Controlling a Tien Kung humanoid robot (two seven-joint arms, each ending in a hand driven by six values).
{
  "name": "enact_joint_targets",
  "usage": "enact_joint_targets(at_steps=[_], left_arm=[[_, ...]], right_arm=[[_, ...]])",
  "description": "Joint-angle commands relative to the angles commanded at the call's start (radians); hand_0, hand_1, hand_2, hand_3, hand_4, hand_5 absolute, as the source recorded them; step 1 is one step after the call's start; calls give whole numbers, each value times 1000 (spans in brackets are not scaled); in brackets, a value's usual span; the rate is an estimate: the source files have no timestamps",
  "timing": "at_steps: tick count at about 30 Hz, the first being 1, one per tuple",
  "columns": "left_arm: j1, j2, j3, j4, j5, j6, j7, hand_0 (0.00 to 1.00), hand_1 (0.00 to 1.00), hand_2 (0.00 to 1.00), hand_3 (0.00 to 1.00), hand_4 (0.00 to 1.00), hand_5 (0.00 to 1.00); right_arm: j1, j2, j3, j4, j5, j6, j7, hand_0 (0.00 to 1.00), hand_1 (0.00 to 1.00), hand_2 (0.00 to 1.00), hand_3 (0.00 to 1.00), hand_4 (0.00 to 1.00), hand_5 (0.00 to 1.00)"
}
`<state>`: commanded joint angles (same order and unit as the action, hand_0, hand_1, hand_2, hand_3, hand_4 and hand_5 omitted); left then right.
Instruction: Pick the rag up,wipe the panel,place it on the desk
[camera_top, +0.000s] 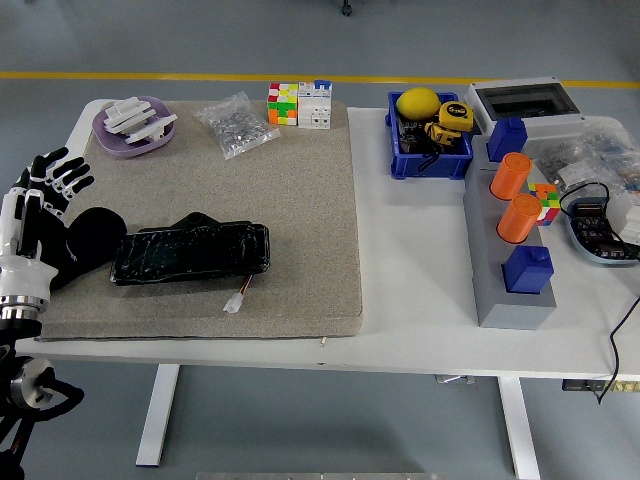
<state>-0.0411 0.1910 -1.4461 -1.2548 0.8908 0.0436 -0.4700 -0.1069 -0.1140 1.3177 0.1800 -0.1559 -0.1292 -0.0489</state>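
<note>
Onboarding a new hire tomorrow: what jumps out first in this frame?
The left hand, fingers spread and holding nothing, at the table's left edge beside the black rag. Next to the rag, the glossy black panel lies on the grey mat. On the right, two orange cylinders stand on a grey block.

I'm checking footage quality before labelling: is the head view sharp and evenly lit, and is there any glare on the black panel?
Head view: light is soft and even, with only faint shadows under things; the left hand and the small things at the far side look sharp, no motion blur; the black panel carries small glossy highlights on its wrinkled surface, while the black rag beside it reads as a flat dark patch with little detail.
</note>
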Motion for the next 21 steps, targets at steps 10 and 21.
enact_joint_targets(at_steps=[10, 21], left_arm=[[10, -1, -28, 6, 59, 12, 3, 650, 679, 638, 649, 755, 669], [13, -8, -44, 14, 78, 25, -4, 657, 682, 637, 645, 762, 665]], right_arm=[[7, 0, 25, 0, -22, 0, 1, 536, 606, 653, 582, 998, 479], [4, 3, 16, 0, -10, 1, 2, 536, 606, 654, 582, 998, 481]])
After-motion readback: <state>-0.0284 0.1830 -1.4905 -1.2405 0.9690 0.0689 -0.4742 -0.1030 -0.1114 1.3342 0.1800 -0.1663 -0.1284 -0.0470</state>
